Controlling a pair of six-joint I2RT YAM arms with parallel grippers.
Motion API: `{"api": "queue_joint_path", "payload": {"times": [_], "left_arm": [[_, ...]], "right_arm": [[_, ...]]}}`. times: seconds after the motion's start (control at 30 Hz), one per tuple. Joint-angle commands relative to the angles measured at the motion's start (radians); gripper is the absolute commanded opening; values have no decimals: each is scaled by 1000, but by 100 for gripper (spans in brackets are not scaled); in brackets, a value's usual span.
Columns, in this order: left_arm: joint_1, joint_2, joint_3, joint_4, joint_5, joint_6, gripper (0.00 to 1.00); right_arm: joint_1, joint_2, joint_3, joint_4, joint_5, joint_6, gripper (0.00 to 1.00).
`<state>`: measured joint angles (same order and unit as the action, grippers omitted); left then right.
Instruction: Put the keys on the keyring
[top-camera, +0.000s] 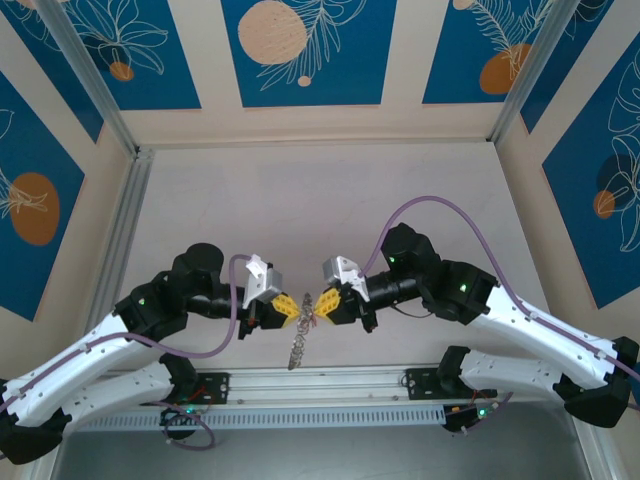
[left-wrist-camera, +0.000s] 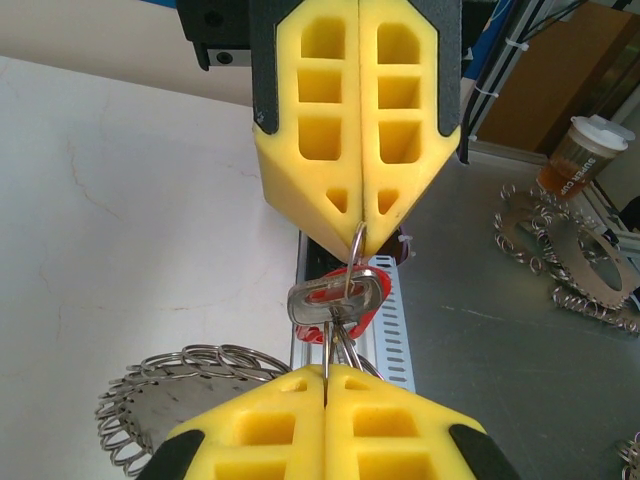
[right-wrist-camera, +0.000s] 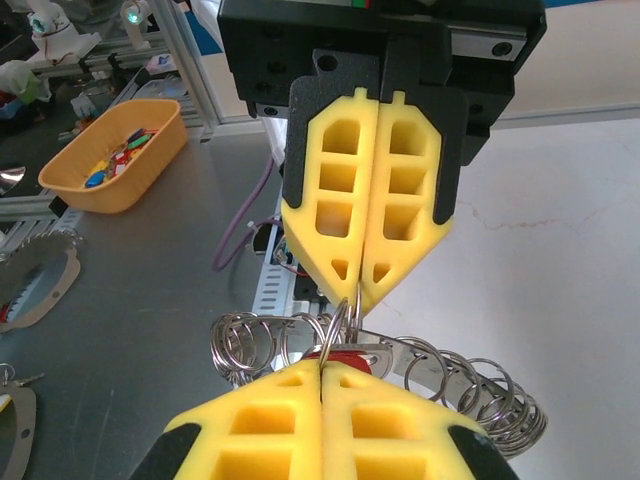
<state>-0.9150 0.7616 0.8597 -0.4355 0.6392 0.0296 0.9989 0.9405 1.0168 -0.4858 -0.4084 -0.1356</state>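
Plainly, the danger is a slip. The right gripper (left-wrist-camera: 360, 222) is clenched on only the top arc of the keyring (left-wrist-camera: 357, 250). A tug from the left gripper (left-wrist-camera: 326, 372), pinched shut at 6 o'clock on what seems to be thin wire (left-wrist-camera: 338, 295), could pop it free. The keyring is thin silvery wire, held in the air between both tips, with one red-headed key hanging from it.
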Motion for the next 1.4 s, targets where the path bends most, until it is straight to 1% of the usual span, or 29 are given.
{"api": "queue_joint_path", "payload": {"times": [0.0,0.13,0.6,1.37], "left_arm": [[-16,-2,21,33,14,12,0],[-16,-2,24,29,15,13,0],[-18,0,26,27,19,14,0],[-19,3,22,34,17,13,0]], "right_arm": [[-3,5,-21,1,-34,-16,0],[-3,17,-24,8,-28,-16,0],[-12,-11,-33,32,-31,-13,0],[-19,5,-48,47,-41,-15,0]]}}
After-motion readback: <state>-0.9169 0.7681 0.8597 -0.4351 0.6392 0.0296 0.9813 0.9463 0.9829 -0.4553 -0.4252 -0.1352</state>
